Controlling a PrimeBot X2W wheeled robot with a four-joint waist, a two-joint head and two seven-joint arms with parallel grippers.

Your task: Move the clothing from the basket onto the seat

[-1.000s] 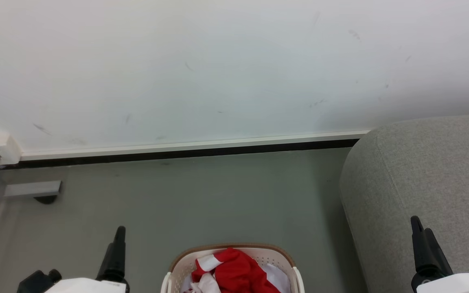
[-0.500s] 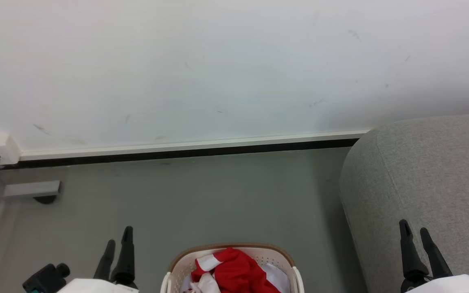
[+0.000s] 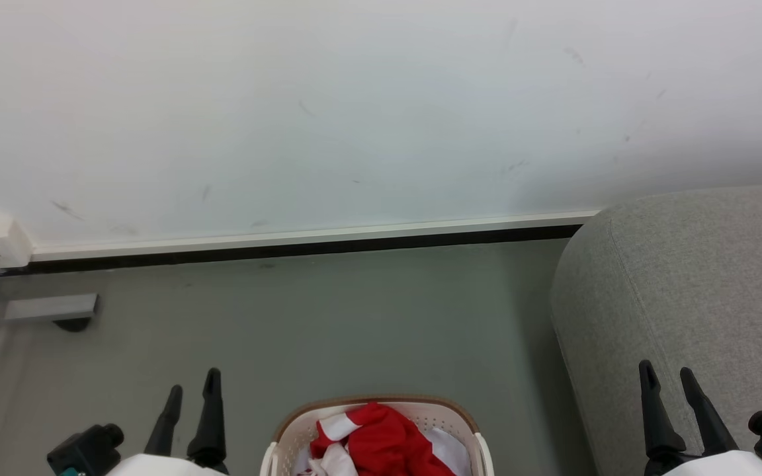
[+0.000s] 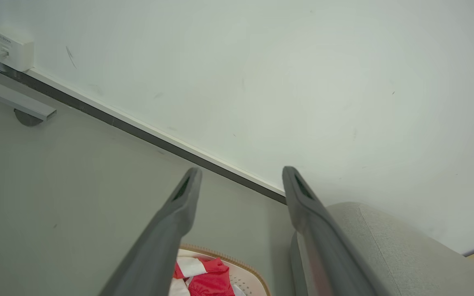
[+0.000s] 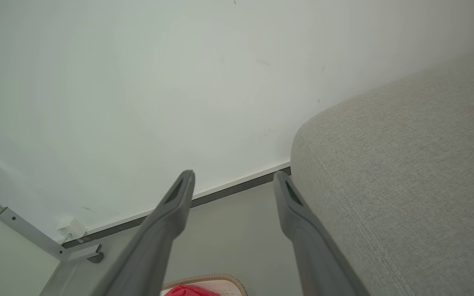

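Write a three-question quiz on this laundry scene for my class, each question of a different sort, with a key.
1. True or false: the clothing lies inside the basket.
2. Multiple choice: where is the seat relative to the basket? A) on the robot's left of it; B) on the robot's right of it; C) underneath it.
3. Fill the gap: the left gripper and the right gripper both hold nothing, and the fingers of each are ____.

Key: 1 true; 2 B; 3 open.
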